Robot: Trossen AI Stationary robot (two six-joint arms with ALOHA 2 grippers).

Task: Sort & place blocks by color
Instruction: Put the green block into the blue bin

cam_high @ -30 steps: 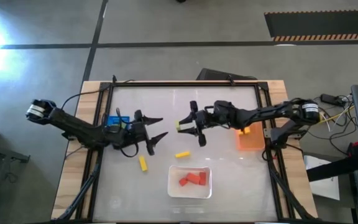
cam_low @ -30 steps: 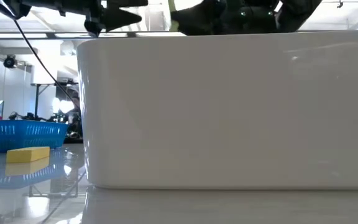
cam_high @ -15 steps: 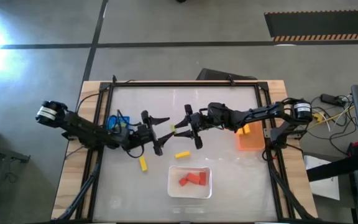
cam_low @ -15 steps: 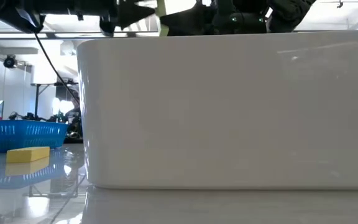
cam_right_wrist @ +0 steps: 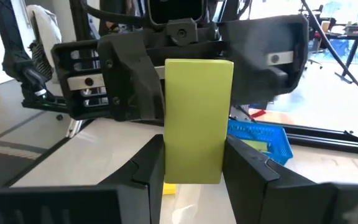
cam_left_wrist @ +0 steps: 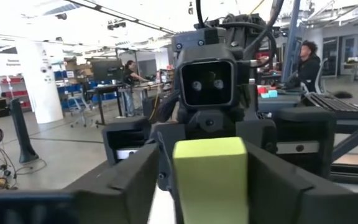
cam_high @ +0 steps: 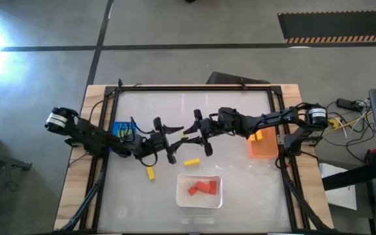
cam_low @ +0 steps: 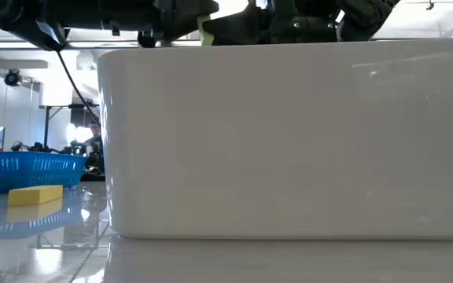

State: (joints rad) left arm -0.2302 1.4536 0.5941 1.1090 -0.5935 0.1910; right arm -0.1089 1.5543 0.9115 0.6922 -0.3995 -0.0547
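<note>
My right gripper (cam_high: 192,135) hangs over the table's middle, shut on a light green block (cam_high: 188,134). My left gripper (cam_high: 175,142) faces it from the table's left, open, its fingers spread on either side of the block's free end (cam_left_wrist: 210,177). Two yellow blocks (cam_high: 191,162) (cam_high: 150,172) lie flat on the table. Red and orange blocks (cam_high: 201,188) lie in the white tray (cam_high: 181,199). In the low view the tray wall (cam_low: 289,141) hides most of the table, and one yellow block (cam_low: 35,195) shows beside it. My right gripper pinches the light green block between its two fingers (cam_right_wrist: 146,171), which clasp the block's long side faces near its rear end (cam_right_wrist: 194,165). The fingers come level from the table's right and lie along the block. The block is lifted clear and juts past the fingertips toward the left gripper.
An orange bin (cam_high: 264,149) with a yellowish block in it stands at the table's right side. A blue bin (cam_high: 119,128) sits under the left arm at the table's left, also seen in the low view (cam_low: 26,169). People sit at desks in the room beyond.
My left gripper has moved toward the table's right, closing in on the right gripper, and has stayed open. My right gripper carried the green block a little toward the table's left, then held still.
</note>
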